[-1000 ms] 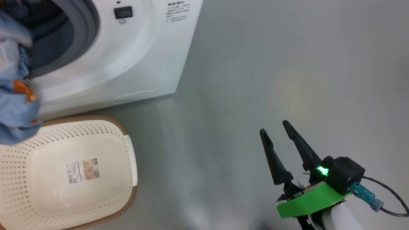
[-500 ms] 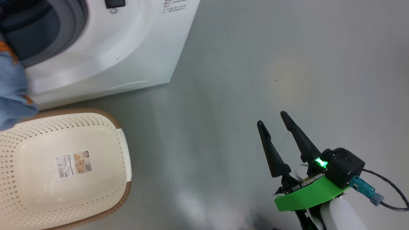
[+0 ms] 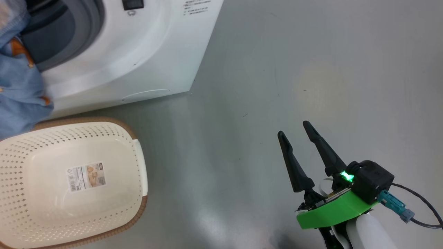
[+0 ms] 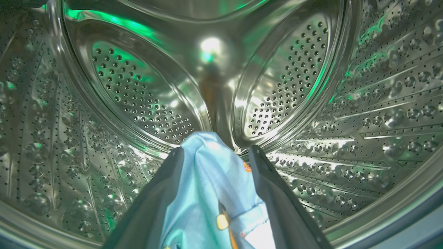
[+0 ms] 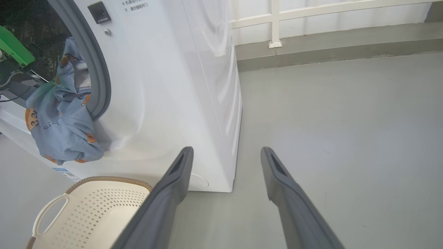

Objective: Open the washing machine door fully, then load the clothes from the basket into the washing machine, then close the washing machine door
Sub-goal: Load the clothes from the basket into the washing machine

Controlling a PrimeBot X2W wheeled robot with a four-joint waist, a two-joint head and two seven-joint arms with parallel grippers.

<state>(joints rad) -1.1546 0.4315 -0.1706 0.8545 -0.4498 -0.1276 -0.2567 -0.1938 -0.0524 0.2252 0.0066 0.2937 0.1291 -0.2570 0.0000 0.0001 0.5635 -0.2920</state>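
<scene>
Your clothes (image 5: 62, 117) hang lengthwise down from the washing machine (image 3: 138, 52) mouth, at 10 o'clock in the head view, above the basket (image 3: 138, 162) at 8. The floor (image 3: 311, 69) is plain grey. Your left fingers (image 4: 155, 193) are open around the cloth inside the drum (image 4: 138, 97). Your right fingers (image 3: 294, 166) stand apart over the floor at 5.
</scene>
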